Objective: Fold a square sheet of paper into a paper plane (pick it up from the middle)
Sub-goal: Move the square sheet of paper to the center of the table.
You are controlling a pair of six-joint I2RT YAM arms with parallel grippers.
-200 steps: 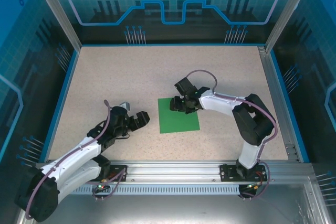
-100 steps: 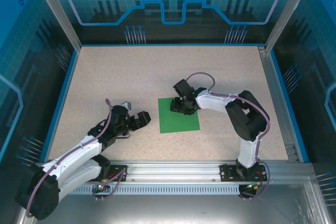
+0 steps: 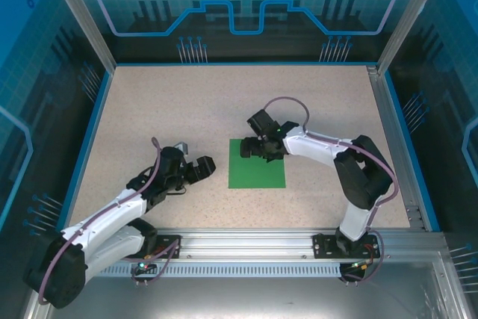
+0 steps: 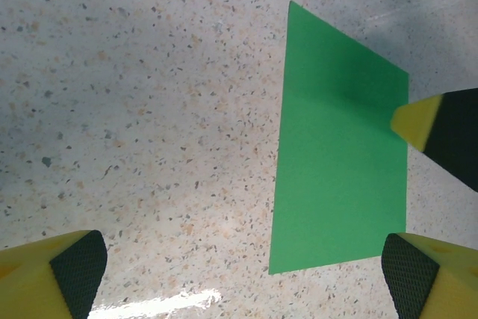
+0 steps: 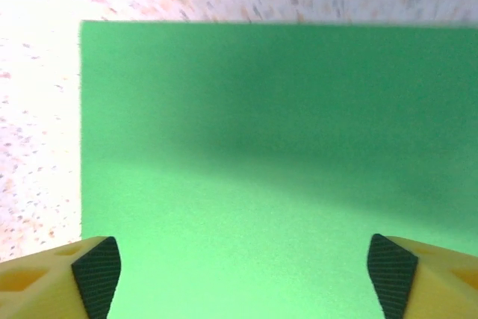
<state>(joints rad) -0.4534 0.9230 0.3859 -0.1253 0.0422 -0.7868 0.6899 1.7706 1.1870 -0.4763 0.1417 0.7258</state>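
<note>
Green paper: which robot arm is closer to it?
Right. The right end effector is over the far edge of the green paper; the left end effector is off its left side, not touching.

1. Premises were a robotics lab test cell.
2. A speckled table [image 3: 187, 102] was enclosed by aluminium posts [image 3: 81, 13] and blue panels [image 3: 246, 5] printed with gear and circuit graphics.
3. An aluminium rail [image 3: 246, 243] ran along the near edge.

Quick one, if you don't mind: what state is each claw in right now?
Left claw: open, holding nothing.
Right claw: open over the green paper, holding nothing.
</note>
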